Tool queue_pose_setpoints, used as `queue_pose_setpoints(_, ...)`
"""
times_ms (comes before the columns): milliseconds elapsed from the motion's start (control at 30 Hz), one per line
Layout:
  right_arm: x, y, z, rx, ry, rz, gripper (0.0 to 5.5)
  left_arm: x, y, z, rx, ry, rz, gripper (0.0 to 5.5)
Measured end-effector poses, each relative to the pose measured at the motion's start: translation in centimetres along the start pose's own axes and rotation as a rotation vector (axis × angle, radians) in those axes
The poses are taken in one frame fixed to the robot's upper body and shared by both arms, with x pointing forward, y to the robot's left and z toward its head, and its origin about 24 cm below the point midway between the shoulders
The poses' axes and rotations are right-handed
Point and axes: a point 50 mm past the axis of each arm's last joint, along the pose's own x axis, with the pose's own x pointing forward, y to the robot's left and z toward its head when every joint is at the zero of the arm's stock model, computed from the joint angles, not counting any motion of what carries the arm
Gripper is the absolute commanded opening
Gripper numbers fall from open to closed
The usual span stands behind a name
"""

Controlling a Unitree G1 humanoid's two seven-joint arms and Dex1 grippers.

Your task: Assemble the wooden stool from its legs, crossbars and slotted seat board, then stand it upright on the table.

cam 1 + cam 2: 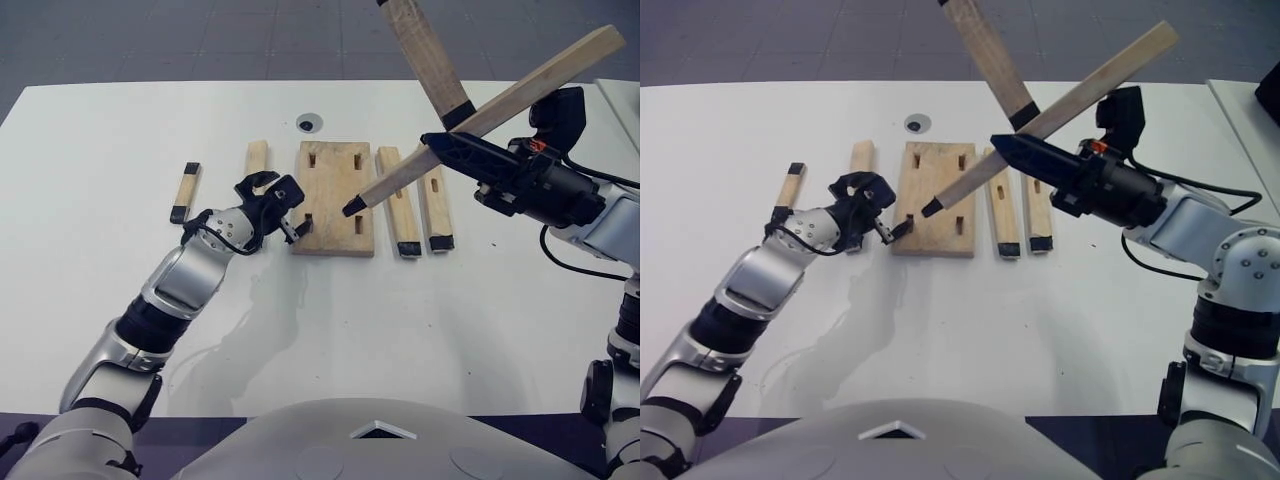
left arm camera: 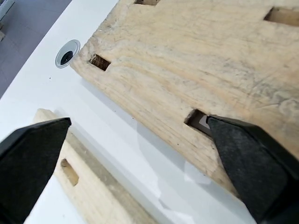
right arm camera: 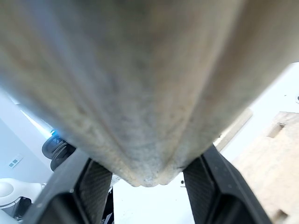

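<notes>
- The left pincer (image 1: 290, 215) is low at the left edge of the seat board (image 1: 335, 200). Its two fingers are apart and hold nothing. One finger is over a slot in the board and the other is over the gap beside it.
- The right pincer (image 1: 440, 148) is up in the air on the right side. It is clamped tight on a long leg (image 1: 540, 88).
- The black tip of this leg points down and hangs over the seat board, close to one of its slots. It is not in a slot yet.
- A second stick (image 1: 430, 60) crosses the held leg just above the pincer. I think the two are joined, but I cannot tell for sure.
- The seat board lies flat in the middle of the tabletop (image 1: 400, 330). All four slots look empty.
- Two more legs (image 1: 398, 215) lie flat just to the right of the board.
- A short stick (image 1: 185, 190) and another stick (image 1: 257, 160) lie on the left of the board.
- The job looks like it is near its start. Most parts must still be put together, and then the stool must be stood up.
</notes>
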Motion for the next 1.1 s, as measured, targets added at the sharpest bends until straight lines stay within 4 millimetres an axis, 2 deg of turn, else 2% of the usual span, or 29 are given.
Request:
queue_pose_setpoints(133,-0.1,-0.1,0.0,-0.018,-0.002,-0.021,2.05,-1.4,0.7,-0.6,0.126,0.062,-0.056,5.40)
queue_pose_setpoints(267,-0.1,-1.0,0.0,-0.110,0.012,-0.111,2.05,-3.1,0.7,-1.3,0.229,0.075,-0.123,5.40)
queue_pose_setpoints(500,1.7,-4.0,-0.6,-0.372,0.150,-0.246,2.05,-5.2,0.6,-2.7,0.434,-0.007,-0.293,5.40)
queue_pose_setpoints(733,2.8,-5.6,-1.5,-0.442,0.266,-0.221,2.05,-4.2,1.8,-3.3,0.411,-0.039,-0.291,5.40)
queue_pose_setpoints(867,3.0,-5.7,-1.9,-0.442,0.281,-0.195,2.05,-4.0,1.8,-3.3,0.395,-0.047,-0.285,5.40)
queue_pose_setpoints(1100,3.1,-7.4,-3.1,-0.401,0.306,-0.232,2.05,-3.9,1.7,-3.3,0.387,-0.053,-0.278,5.40)
